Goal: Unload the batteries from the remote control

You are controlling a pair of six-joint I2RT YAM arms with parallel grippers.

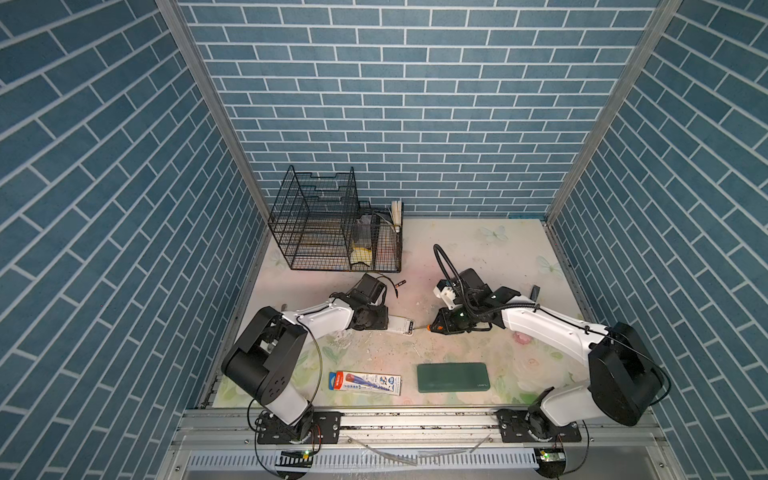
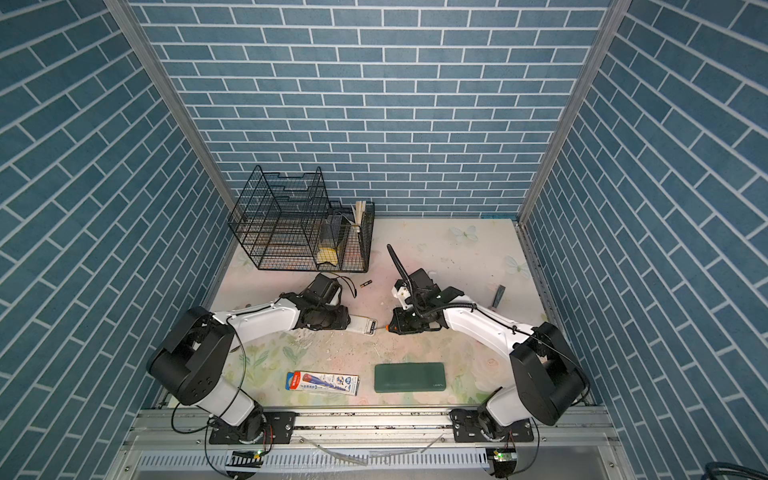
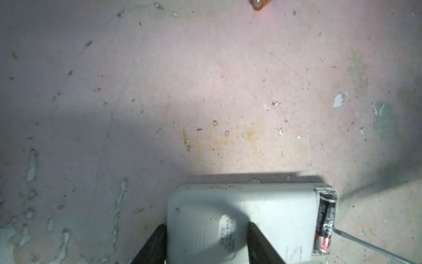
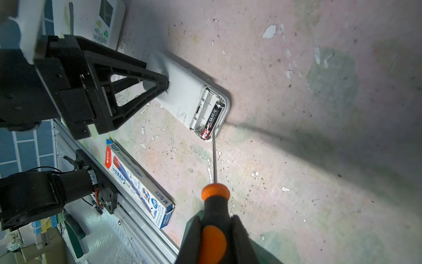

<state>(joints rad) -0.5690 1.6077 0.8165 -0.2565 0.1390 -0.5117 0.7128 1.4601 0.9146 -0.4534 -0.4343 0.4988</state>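
Your left gripper (image 4: 159, 86) rests part open on the flat white plastic remote control (image 4: 182, 91), which lies back-up on the worn floral tabletop (image 1: 478, 257). One black battery with a red end (image 4: 211, 121) sits in the open compartment at the remote's free end; a second lies loose (image 1: 400, 283) near the black wire rack (image 1: 316, 224). Your right gripper (image 4: 217, 228) is closed around the orange-and-black-handled screwdriver (image 4: 214, 205), its tip at the seated battery's red end.
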